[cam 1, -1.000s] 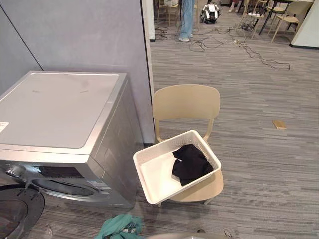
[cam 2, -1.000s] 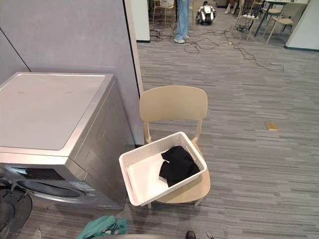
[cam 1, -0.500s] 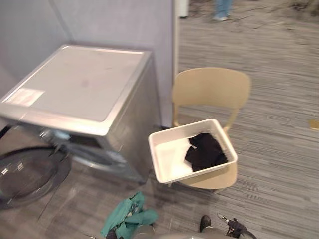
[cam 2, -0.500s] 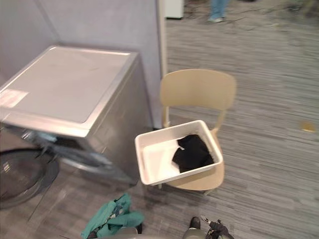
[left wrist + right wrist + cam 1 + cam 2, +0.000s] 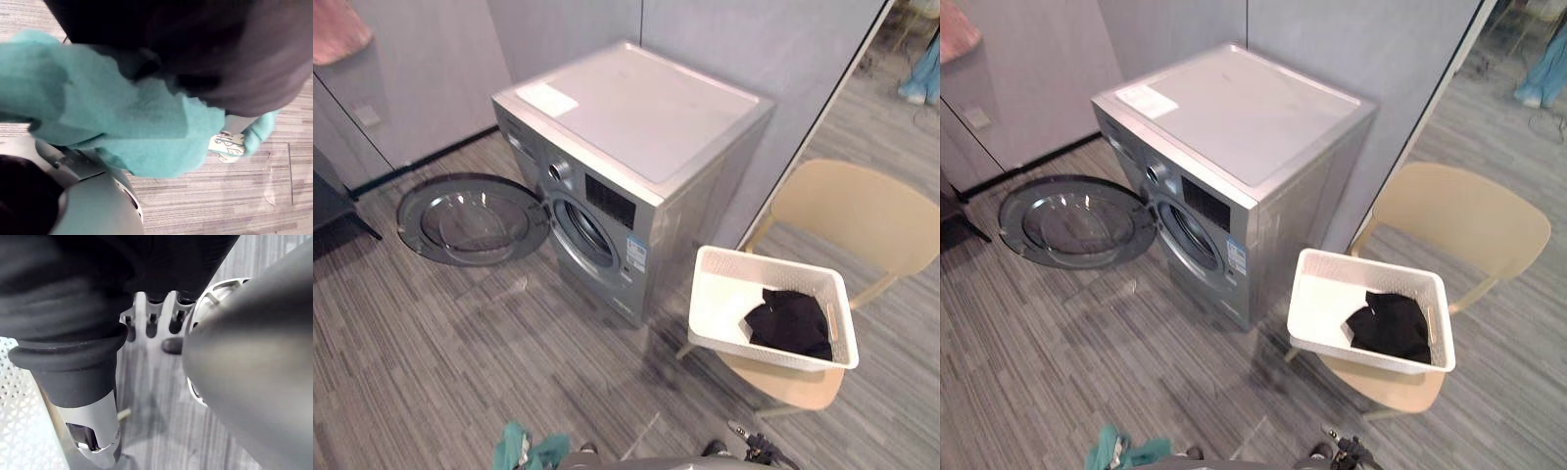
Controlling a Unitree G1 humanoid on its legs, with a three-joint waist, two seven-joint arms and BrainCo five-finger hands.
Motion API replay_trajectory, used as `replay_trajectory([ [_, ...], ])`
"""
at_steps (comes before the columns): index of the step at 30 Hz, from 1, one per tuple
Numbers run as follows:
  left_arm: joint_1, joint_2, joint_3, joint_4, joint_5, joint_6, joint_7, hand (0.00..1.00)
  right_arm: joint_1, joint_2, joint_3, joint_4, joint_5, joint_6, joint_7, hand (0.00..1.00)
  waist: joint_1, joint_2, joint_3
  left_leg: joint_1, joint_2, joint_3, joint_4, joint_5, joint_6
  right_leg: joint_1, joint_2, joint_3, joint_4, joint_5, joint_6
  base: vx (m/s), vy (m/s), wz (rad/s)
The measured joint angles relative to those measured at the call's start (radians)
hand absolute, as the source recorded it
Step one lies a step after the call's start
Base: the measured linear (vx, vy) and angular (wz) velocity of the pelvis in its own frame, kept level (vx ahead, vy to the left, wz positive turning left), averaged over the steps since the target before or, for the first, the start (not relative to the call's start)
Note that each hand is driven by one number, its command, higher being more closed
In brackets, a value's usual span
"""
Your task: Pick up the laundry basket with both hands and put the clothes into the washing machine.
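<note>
White basket (image 5: 720, 311) unmoved on chair (image 5: 847, 211) | view swung left | washer door (image 5: 475, 217) open

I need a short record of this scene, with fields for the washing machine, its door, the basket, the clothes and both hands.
washing machine: silver, front-loading
door: swung fully open
basket: white, on a chair beside the machine
black garment: inside the basket
green cloth: outside the basket, against the left hand
right hand: open, empty, apart from the basket

even indoor light (bright), soft shadows
</note>
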Motion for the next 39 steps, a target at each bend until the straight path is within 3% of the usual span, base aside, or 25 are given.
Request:
replay_trajectory([
  [6,-0.008,0.01,-0.09,-0.001,0.007,-0.016,-0.004,1.0,-0.015,-0.036,0.083,-0.001,-0.007,0.001,0.003,0.0,0.005,0.012,-0.018,-0.005,-0.042,-0.035,-0.053,0.054,0.017,-0.032,-0.047,-0.01,0.053,-0.005,0.014,-0.07,0.033,0.14],
  [10,-0.005,0.015,-0.097,-0.002,0.042,-0.025,-0.009,1.0,-0.003,-0.06,0.086,0.0,-0.033,0.003,0.003,0.0,0.011,0.003,-0.012,-0.088,-0.103,-0.111,0.073,-0.005,0.067,-0.026,-0.145,-0.059,0.174,-0.071,0.031,-0.15,0.097,0.68],
  [11,-0.005,0.018,-0.103,-0.003,0.056,-0.031,-0.007,1.0,-0.005,-0.067,0.086,-0.003,-0.033,-0.001,0.002,0.0,0.012,0.004,-0.004,-0.109,-0.116,-0.148,0.113,-0.024,0.086,-0.037,-0.142,-0.001,0.221,-0.151,-0.06,-0.09,0.104,0.77],
  [12,-0.005,0.018,-0.105,-0.003,0.063,-0.033,-0.005,1.0,-0.005,-0.067,0.086,-0.008,-0.033,-0.001,0.003,0.0,0.012,0.007,0.004,-0.111,-0.118,-0.171,0.125,-0.028,0.093,-0.05,-0.112,0.069,0.238,-0.208,-0.127,-0.1,0.132,1.05],
  [13,-0.004,0.021,-0.116,-0.001,0.083,-0.032,-0.003,1.0,-0.001,-0.06,0.089,-0.01,-0.018,-0.007,0.005,0.0,0.002,0.0,0.017,-0.111,-0.128,-0.211,0.134,-0.029,0.096,-0.081,-0.033,0.266,0.256,-0.299,-0.201,-0.06,0.116,1.09],
  [14,0.001,0.041,-0.123,-0.001,0.092,-0.033,-0.004,1.0,0.0,-0.045,0.093,-0.009,0.003,-0.009,0.009,0.0,-0.003,-0.016,0.026,-0.112,-0.15,-0.244,0.131,-0.028,0.099,-0.095,0.012,0.402,0.275,-0.34,-0.212,-0.02,0.104,1.28],
  [16,-0.008,0.084,-0.121,-0.002,0.124,-0.031,-0.002,1.0,0.016,0.0,0.091,0.005,0.018,-0.008,0.022,0.0,-0.011,-0.09,0.037,-0.107,-0.193,-0.307,0.109,-0.01,0.127,-0.114,0.037,0.533,0.336,-0.371,-0.223,0.08,-0.022,1.29],
  [17,-0.009,0.094,-0.109,-0.001,0.127,-0.03,-0.002,1.0,0.012,0.024,0.086,0.008,0.02,-0.007,0.023,0.0,-0.007,-0.116,0.052,-0.112,-0.195,-0.328,0.111,-0.009,0.128,-0.132,0.052,0.526,0.365,-0.379,-0.194,0.08,-0.116,0.8],
  [18,-0.007,0.091,-0.093,0.0,0.129,-0.026,-0.001,1.0,0.011,0.033,0.079,0.003,0.026,-0.007,0.024,0.0,-0.002,-0.12,0.056,-0.115,-0.191,-0.336,0.114,-0.009,0.127,-0.147,0.069,0.514,0.378,-0.389,-0.163,0.04,-0.103,0.29],
  [20,-0.022,0.074,-0.064,0.0,0.141,-0.009,-0.001,1.0,0.019,0.035,0.077,-0.02,0.045,-0.018,0.022,0.0,-0.007,-0.106,0.067,-0.118,-0.16,-0.373,0.117,-0.009,0.125,-0.187,0.177,0.481,0.362,-0.403,-0.084,0.08,-0.108,0.29],
  [22,-0.06,0.078,-0.064,-0.003,0.158,-0.01,-0.002,1.0,0.038,0.036,0.052,-0.04,0.045,-0.02,0.021,0.0,-0.021,-0.097,0.074,-0.107,-0.158,-0.417,0.097,-0.01,0.124,-0.189,0.225,0.464,0.312,-0.37,-0.065,0.13,-0.125,0.7],
  [24,-0.093,0.069,-0.052,-0.017,0.157,-0.015,-0.002,1.0,0.06,0.05,-0.009,-0.039,0.045,-0.016,0.02,0.0,-0.027,-0.093,0.075,-0.105,-0.164,-0.441,0.072,-0.011,0.121,-0.154,0.223,0.423,0.252,-0.308,-0.074,0.16,-0.105,0.77],
  [25,-0.114,0.048,-0.043,-0.042,0.156,-0.016,-0.003,1.0,0.069,0.061,-0.059,-0.042,0.046,-0.016,0.018,0.0,-0.027,-0.092,0.081,-0.125,-0.163,-0.425,0.16,-0.032,0.107,-0.146,0.216,0.372,0.259,-0.295,-0.085,0.23,-0.086,0.6],
  [27,-0.123,0.003,-0.034,-0.058,0.145,-0.024,-0.007,1.0,0.064,0.049,-0.101,-0.044,0.045,-0.015,0.014,0.0,-0.029,-0.05,0.1,-0.126,-0.136,-0.435,0.244,-0.116,0.074,-0.112,0.234,0.332,0.279,-0.327,-0.105,0.25,-0.086,0.43],
  [30,-0.097,-0.015,-0.024,-0.063,0.138,-0.026,-0.01,1.0,0.062,0.055,-0.119,-0.051,0.056,-0.017,0.013,0.0,-0.031,-0.021,0.069,-0.118,-0.118,-0.449,0.253,-0.183,0.043,-0.098,0.263,0.339,0.276,-0.361,-0.114,0.27,-0.067,-0.05],
  [31,-0.092,-0.017,-0.024,-0.064,0.138,-0.026,-0.012,1.0,0.064,0.06,-0.119,-0.061,0.058,-0.016,0.013,0.0,-0.034,-0.028,0.056,-0.119,-0.116,-0.448,0.275,-0.19,0.027,-0.088,0.271,0.342,0.26,-0.361,-0.115,0.33,-0.039,-0.04],
  [32,-0.091,-0.027,-0.02,-0.079,0.135,-0.025,-0.014,1.0,0.066,0.062,-0.114,-0.089,0.059,-0.017,0.013,0.0,-0.03,-0.01,0.058,-0.176,-0.116,-0.448,0.434,-0.22,-0.055,-0.051,0.297,0.346,0.233,-0.362,-0.117,0.28,-0.018,-0.18],
  [33,-0.091,-0.034,-0.011,-0.091,0.128,-0.025,-0.017,1.0,0.062,0.058,-0.113,-0.104,0.061,-0.018,0.013,0.0,-0.024,0.009,0.062,-0.219,-0.114,-0.437,0.549,-0.214,-0.087,-0.04,0.31,0.354,0.231,-0.363,-0.117,0.32,0.01,-0.36],
  [34,-0.091,-0.049,0.001,-0.103,0.12,-0.025,-0.021,1.0,0.053,0.048,-0.109,-0.13,0.078,-0.021,0.013,0.0,-0.023,0.035,0.075,-0.28,-0.098,-0.388,0.732,-0.148,-0.147,0.0,0.322,0.362,0.232,-0.363,-0.117,0.29,0.038,-0.58],
  [35,-0.089,-0.06,0.002,-0.112,0.12,-0.025,-0.021,1.0,0.046,0.045,-0.094,-0.143,0.086,-0.02,0.011,0.0,-0.018,0.05,0.084,-0.295,-0.077,-0.324,0.849,-0.033,-0.123,0.033,0.318,0.39,0.275,-0.363,-0.117,0.26,0.058,-0.68],
  [36,-0.093,-0.061,-0.002,-0.114,0.12,-0.025,-0.02,1.0,0.047,0.041,-0.076,-0.154,0.087,-0.022,0.009,0.0,-0.016,0.074,0.094,-0.294,-0.061,-0.297,0.884,0.027,-0.116,0.018,0.327,0.409,0.326,-0.4,-0.1,0.09,0.02,-0.83],
  [37,-0.093,-0.06,-0.004,-0.109,0.12,-0.024,-0.02,1.0,0.043,0.028,-0.041,-0.174,0.09,-0.023,0.006,0.0,-0.009,0.081,0.083,-0.31,-0.016,-0.253,0.966,0.133,-0.111,0.054,0.382,0.485,0.156,-0.409,-0.106,-0.13,0.002,-0.85],
  [38,-0.09,-0.049,-0.002,-0.116,0.12,-0.026,-0.018,1.0,0.053,0.032,-0.004,-0.19,0.096,-0.024,-0.003,0.0,-0.001,0.082,0.074,-0.359,-0.01,-0.227,1.068,0.162,-0.075,0.105,0.387,0.519,0.088,-0.292,-0.159,-0.13,-0.004,-0.78],
  [39,-0.089,-0.053,-0.005,-0.124,0.12,-0.027,-0.018,1.0,0.05,0.029,0.005,-0.188,0.096,-0.027,-0.007,0.0,0.003,0.085,0.073,-0.38,-0.007,-0.227,1.098,0.103,-0.034,0.115,0.385,0.541,0.092,-0.297,-0.166,0.08,0.078,-1.18],
])
